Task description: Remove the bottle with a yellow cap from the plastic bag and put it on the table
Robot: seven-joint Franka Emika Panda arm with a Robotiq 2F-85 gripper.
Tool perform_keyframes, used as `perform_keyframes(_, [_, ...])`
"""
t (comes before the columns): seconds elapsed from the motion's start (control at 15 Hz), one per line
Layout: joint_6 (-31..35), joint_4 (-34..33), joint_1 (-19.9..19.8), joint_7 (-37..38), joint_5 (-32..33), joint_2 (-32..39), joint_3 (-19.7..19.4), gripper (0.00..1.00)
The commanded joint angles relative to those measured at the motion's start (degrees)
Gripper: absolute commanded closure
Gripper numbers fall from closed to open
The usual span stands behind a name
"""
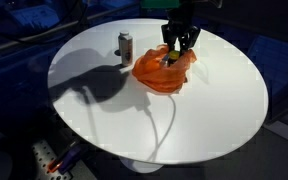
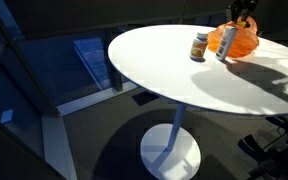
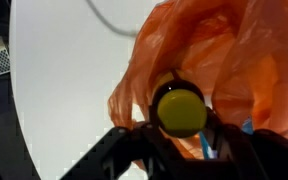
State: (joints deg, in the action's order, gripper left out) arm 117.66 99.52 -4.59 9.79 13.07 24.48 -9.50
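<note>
In an exterior view, a crumpled orange plastic bag [image 1: 162,72] lies on a round white table [image 1: 219,120], on the far half of the top. The dark gripper [image 1: 179,44] hangs directly above the bag with its fingertips at the bag's upper edge; the jaws stand part open. To the picture's left of the bag, near but not touching it, a small container [image 1: 125,46] with a pale top and pale grey body stands upright. A broad dark shadow [image 1: 96,85] spreads over the tabletop left of the bag, and a thin curved shadow line runs from under the bag toward the near edge.
</note>
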Motion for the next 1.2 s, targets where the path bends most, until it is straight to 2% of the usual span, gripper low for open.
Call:
perform_keyframes(0.0, [-1.74, -0.91, -0.08, -0.77, 0.49, -1.11, 0.07, 0.80])
perform_keyframes(0.6, [-2.31, -0.87, 0.99, 0.27, 0.94, -7.25, 0.50, 0.80])
perform_keyframes(1.13, [-6.38, -3.92, 3.16, -1.18, -0.78, -10.49, 3.88, 0.80])
